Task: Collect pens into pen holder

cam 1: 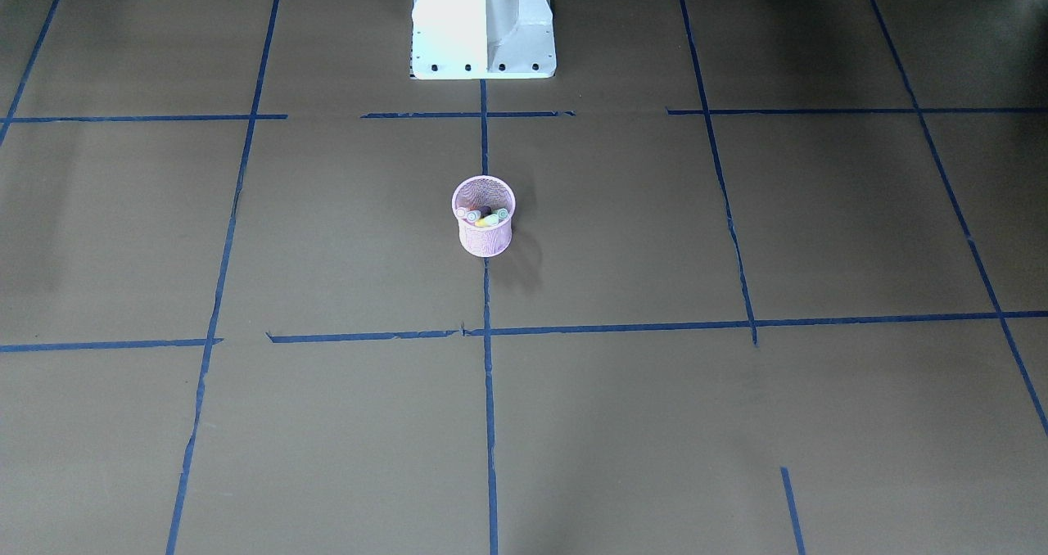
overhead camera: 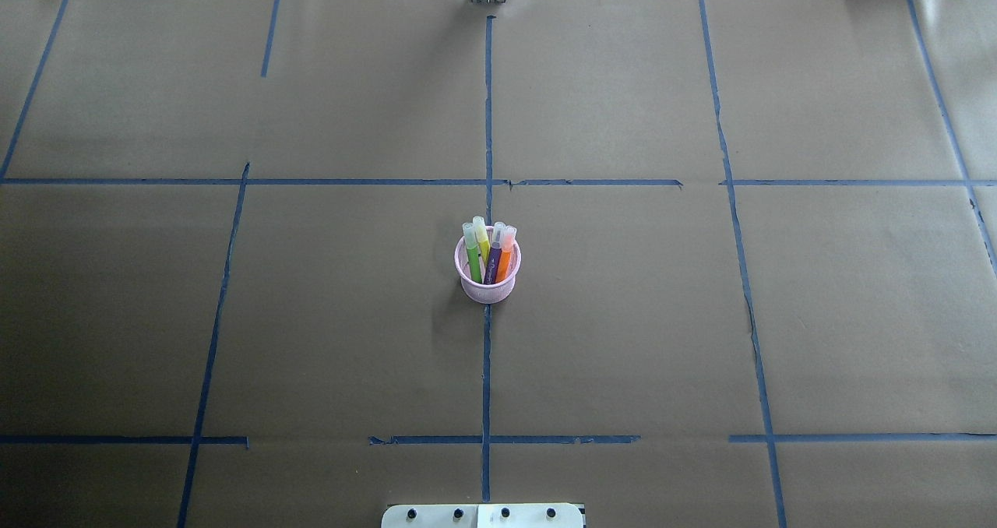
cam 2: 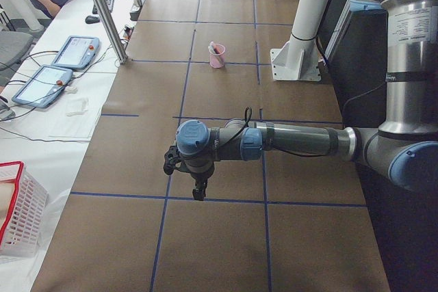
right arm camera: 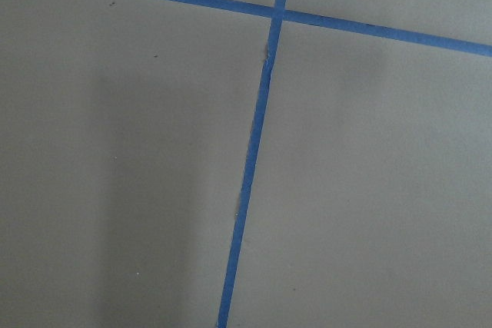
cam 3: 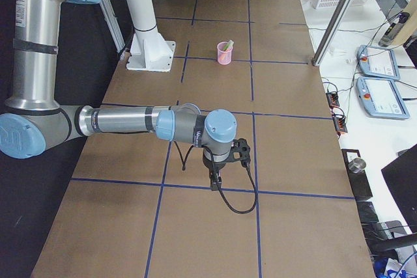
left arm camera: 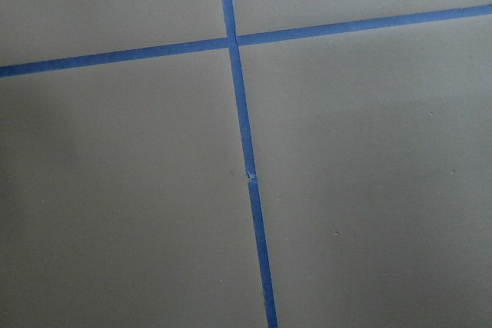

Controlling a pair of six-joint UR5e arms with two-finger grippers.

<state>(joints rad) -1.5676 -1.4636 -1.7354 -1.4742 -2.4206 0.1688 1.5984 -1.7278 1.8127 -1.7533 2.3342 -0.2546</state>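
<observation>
The pink mesh pen holder stands upright at the table's middle, on a blue tape line. In it stand a green pen, a yellowish pen, a purple pen and an orange pen, caps up. The holder also shows in the front view and small in both side views. My left gripper shows only in the left side view, far from the holder over bare paper; I cannot tell whether it is open. The same goes for my right gripper in the right side view.
Brown paper with blue tape lines covers the table. The white robot pedestal stands behind the holder. Beside the table are tablets, a metal post and a white basket. Both wrist views show only paper and tape.
</observation>
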